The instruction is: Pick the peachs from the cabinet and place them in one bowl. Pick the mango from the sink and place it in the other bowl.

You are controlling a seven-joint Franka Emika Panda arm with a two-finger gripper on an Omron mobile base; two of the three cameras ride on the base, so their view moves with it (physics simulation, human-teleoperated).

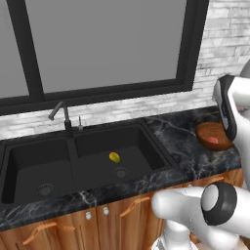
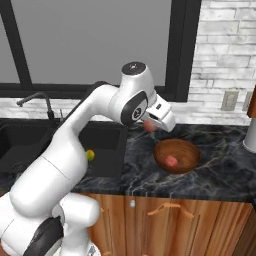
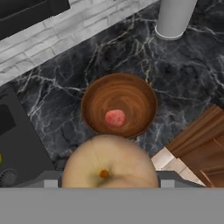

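One peach (image 3: pixel 109 162) sits clenched in our gripper (image 2: pixel 152 125), above the wooden bowl (image 3: pixel 94 94) on the table (image 3: pixel 188 83), where the other peach (image 3: pixel 115 117) already lies. We should centre over the bowl and lower before releasing. Farther off, the mango (image 1: pixel 114 156) waits in the sink (image 1: pixel 29 161).

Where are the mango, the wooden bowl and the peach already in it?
mango (image 1: pixel 114 156), left base view, middle of the fruit.
wooden bowl (image 3: pixel 135 98), hand view, bare inner wall.
peach in the bowl (image 3: pixel 115 118), hand view, its centre.
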